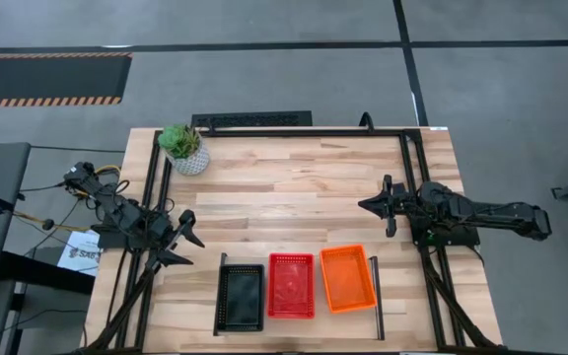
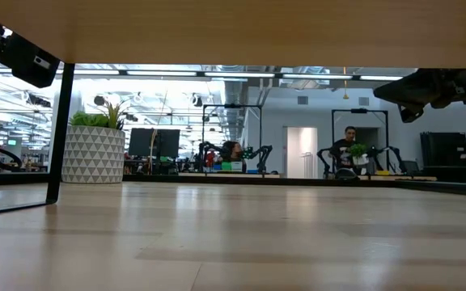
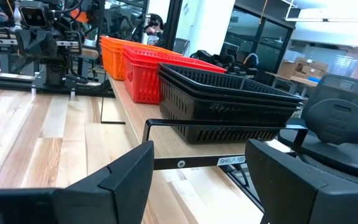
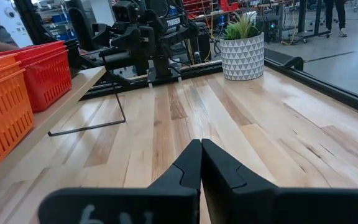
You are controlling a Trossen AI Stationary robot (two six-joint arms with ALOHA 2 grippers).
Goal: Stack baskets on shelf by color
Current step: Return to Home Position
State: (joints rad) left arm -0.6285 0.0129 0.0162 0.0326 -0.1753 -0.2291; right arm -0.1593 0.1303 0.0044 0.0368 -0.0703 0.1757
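Three groups of mesh baskets rest by their bottoms on the shelf [image 1: 378, 296] near the table's near edge: black baskets [image 1: 240, 298] on the left, red baskets [image 1: 291, 286] in the middle, orange baskets [image 1: 347, 277] on the right. In the left wrist view the black baskets [image 3: 229, 99] sit nested, with the red baskets [image 3: 160, 71] and orange baskets [image 3: 114, 56] behind. My left gripper [image 1: 187, 242] hovers open left of the shelf. My right gripper [image 1: 378, 205] is shut, above the table right of centre, away from the baskets.
A potted green plant [image 1: 185, 148] in a white patterned pot stands at the table's far left corner. A black tube frame [image 1: 412, 177] runs along the far and side edges. Bare wood [image 1: 284, 197] lies between the arms.
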